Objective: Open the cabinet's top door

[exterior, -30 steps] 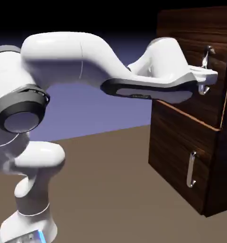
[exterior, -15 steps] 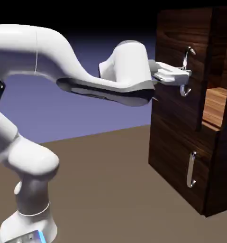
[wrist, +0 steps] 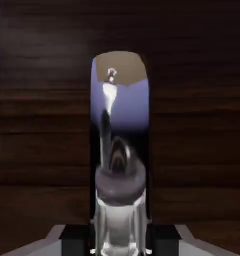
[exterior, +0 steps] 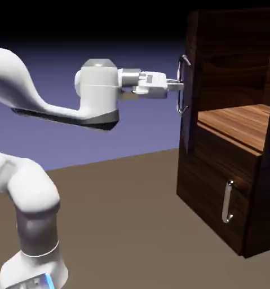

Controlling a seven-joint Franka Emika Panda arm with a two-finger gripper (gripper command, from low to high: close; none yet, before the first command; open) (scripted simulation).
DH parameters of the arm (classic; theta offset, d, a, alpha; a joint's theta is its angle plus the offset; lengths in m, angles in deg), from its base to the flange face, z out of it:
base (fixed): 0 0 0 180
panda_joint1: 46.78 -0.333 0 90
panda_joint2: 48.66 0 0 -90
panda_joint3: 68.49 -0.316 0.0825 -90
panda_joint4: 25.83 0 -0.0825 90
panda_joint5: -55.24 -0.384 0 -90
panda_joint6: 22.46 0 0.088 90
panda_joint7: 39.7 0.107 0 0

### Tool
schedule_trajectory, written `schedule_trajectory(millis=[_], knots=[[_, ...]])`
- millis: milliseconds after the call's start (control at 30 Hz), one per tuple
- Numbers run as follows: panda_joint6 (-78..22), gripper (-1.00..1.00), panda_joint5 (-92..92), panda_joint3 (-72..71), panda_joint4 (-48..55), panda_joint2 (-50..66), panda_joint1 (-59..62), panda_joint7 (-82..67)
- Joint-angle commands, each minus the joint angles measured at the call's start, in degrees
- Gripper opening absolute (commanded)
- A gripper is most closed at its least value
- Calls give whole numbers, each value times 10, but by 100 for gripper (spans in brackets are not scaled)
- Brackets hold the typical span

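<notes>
One handle (exterior: 180, 90), upper, is in the jaws (exterior: 178, 86); jaws closed down on the bar, near mid-length. Top door (exterior: 189, 124) stands wide open, swung out to the exterior view's left side of the cabinet (exterior: 216, 186). Shelf (exterior: 235, 121) visible inside. Lower door (exterior: 207, 186) shut, its bar (exterior: 227, 201) upright. Arm (exterior: 100, 90) reaches in from the exterior view's left.

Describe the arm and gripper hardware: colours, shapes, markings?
White arm with smooth, rounded link housings; dark grey-black underside trim on the forearm, a blue-lit strip on the base. The gripper has a white hand body, a silver-grey collar behind it, slim grey fingers and black pads. No loose cables visible.
</notes>
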Motion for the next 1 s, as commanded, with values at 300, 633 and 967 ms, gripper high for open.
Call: schedule_trajectory(millis=[300,633,967], knots=[[-217,-100,-244,-198,-30,-61,-9,-67],[-450,-100,-425,-406,60,-5,21,-69],[-664,-100,-533,-613,236,93,161,-53]])
